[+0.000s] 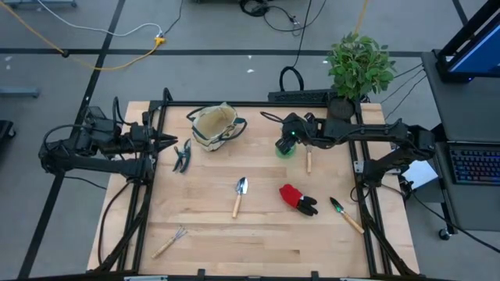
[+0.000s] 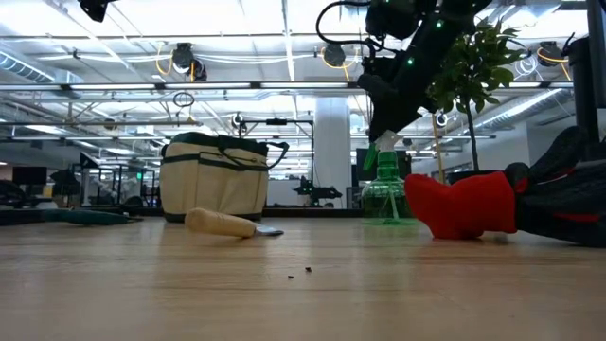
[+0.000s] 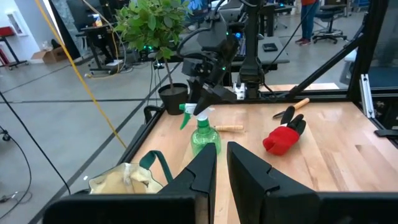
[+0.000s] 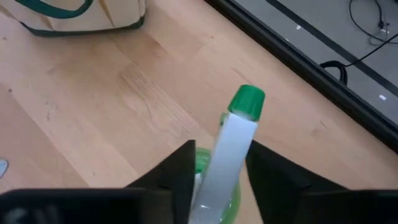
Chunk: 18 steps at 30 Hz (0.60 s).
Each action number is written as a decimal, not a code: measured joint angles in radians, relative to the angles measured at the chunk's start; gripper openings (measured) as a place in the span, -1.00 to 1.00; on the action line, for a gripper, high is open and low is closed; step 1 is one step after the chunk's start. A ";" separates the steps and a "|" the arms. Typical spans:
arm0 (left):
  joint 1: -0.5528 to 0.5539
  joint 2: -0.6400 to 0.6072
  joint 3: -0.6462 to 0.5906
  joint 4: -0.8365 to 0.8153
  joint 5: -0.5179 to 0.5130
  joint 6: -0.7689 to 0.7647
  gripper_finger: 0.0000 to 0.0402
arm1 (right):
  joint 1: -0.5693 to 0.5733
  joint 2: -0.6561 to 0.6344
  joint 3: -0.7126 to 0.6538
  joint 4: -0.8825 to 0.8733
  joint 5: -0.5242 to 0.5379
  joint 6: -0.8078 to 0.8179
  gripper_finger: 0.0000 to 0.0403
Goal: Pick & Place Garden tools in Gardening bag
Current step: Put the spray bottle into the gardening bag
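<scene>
The right gripper (image 4: 217, 171) stands over the green spray bottle (image 1: 285, 147) at the far right-centre of the table (image 1: 258, 234), its two fingers (image 4: 177, 168) flanking the bottle's white trigger head, close against each side of it; whether they actually press on it cannot be told. The bottle stands upright on the table, to the right of the gardening bag (image 1: 215, 125) and apart from it, with a wooden-handled tool (image 1: 308, 160) just beside its base. The left gripper (image 1: 168, 141) waits at the left edge near the pruning shears (image 1: 183, 156), jaws slightly open and empty.
</scene>
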<state>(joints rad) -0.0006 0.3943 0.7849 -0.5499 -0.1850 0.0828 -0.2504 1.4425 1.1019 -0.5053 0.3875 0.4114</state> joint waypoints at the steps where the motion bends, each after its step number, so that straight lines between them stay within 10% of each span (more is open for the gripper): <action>1: 0.000 0.000 0.000 0.000 0.000 -0.001 -0.77 | 0.000 0.000 0.000 0.000 0.000 0.000 -0.46; 7: 0.000 0.000 0.000 0.000 0.000 -0.012 -0.77 | 0.000 -0.001 0.001 0.004 -0.024 0.018 -0.78; 18: 0.000 0.000 0.000 0.000 0.002 -0.072 -0.77 | 0.005 -0.026 -0.002 0.111 -0.078 0.029 -0.78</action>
<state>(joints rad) -0.0005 0.3943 0.7849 -0.5495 -0.1825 0.0108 -0.2459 1.4169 1.1004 -0.3943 0.3099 0.4405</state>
